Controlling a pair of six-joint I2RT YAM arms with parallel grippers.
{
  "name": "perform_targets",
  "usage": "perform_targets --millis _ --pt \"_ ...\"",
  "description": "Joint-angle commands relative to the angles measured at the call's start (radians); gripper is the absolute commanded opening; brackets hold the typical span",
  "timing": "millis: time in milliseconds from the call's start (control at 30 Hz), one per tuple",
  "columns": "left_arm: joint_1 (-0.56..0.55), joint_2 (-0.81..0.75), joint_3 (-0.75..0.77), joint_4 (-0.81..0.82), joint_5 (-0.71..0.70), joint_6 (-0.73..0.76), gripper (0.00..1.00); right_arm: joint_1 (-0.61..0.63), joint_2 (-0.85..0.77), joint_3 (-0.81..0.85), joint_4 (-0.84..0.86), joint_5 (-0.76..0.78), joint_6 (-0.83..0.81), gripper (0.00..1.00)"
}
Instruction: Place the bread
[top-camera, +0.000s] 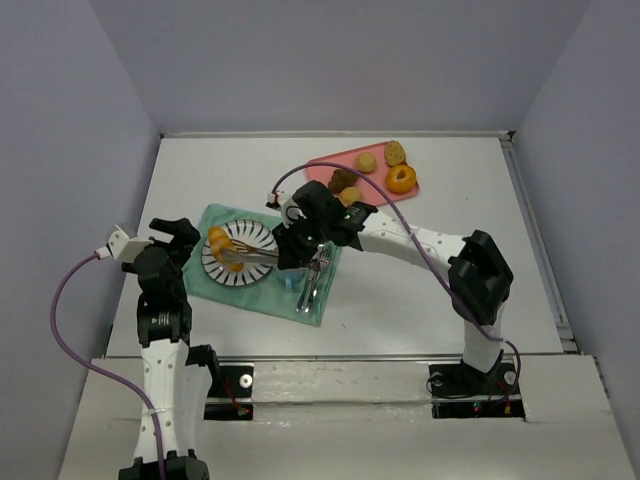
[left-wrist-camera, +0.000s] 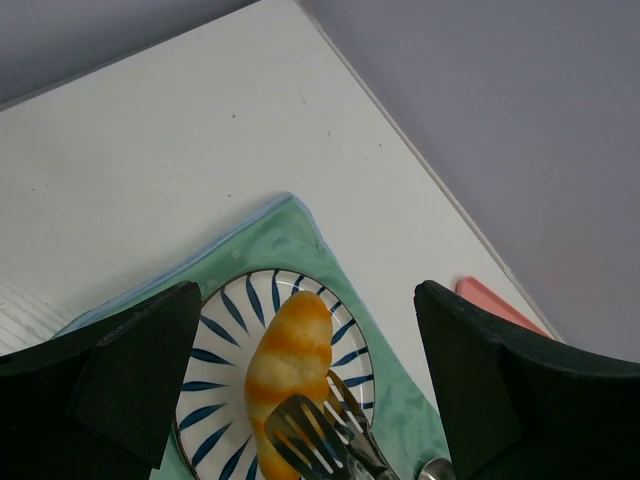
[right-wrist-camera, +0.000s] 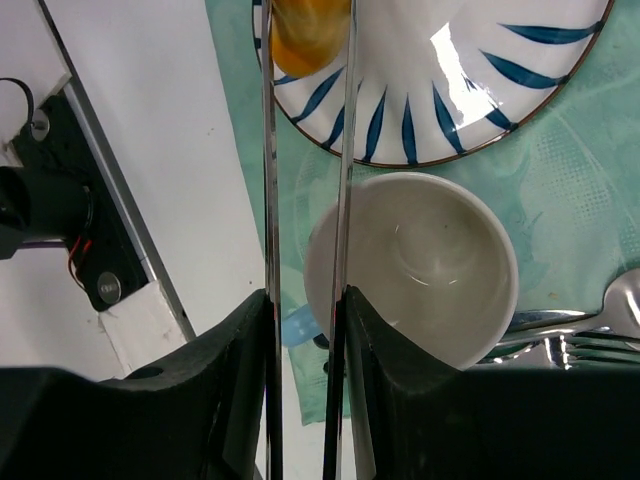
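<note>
The bread (top-camera: 217, 240) is a golden-yellow ridged roll held in tongs over the blue-striped white plate (top-camera: 258, 232). It also shows in the left wrist view (left-wrist-camera: 290, 360) and at the top edge of the right wrist view (right-wrist-camera: 305, 35). My right gripper (top-camera: 297, 245) (right-wrist-camera: 305, 330) is shut on metal tongs (top-camera: 252, 257) (right-wrist-camera: 268, 200). The tongs' slotted ends (left-wrist-camera: 318, 432) sit at the bread's near end, one on each side. My left gripper (top-camera: 165, 240) (left-wrist-camera: 315, 400) is open and empty, just left of the plate (left-wrist-camera: 215, 335).
A green cloth (top-camera: 300, 300) lies under the plate. A white bowl (right-wrist-camera: 420, 270) sits under my right gripper, with a fork (top-camera: 318, 275) and spoon beside it. A pink tray (top-camera: 330, 163) at the back holds an orange doughnut (top-camera: 401, 178) and small buns (top-camera: 366, 161).
</note>
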Motion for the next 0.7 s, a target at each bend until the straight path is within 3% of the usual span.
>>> perform_targets --millis 0,133,333,467,667 --pt "-0.001 -0.004 -0.014 0.024 -0.021 -0.007 0.99 0.008 -0.024 0.071 -0.043 0.065 0.002 0.29" --pt "-0.001 0.005 -0.010 0.024 -0.015 -0.004 0.99 0.008 -0.015 0.077 -0.051 0.079 0.006 0.43" --pt "-0.002 0.005 -0.010 0.024 -0.015 -0.002 0.99 0.017 -0.012 0.105 -0.057 0.089 0.007 0.57" --pt "-0.002 0.005 -0.010 0.026 -0.017 -0.002 0.99 0.017 -0.010 0.122 -0.060 0.086 0.002 0.59" --pt "-0.001 0.005 -0.009 0.024 -0.015 -0.001 0.99 0.017 -0.020 0.162 -0.054 0.085 -0.002 0.53"
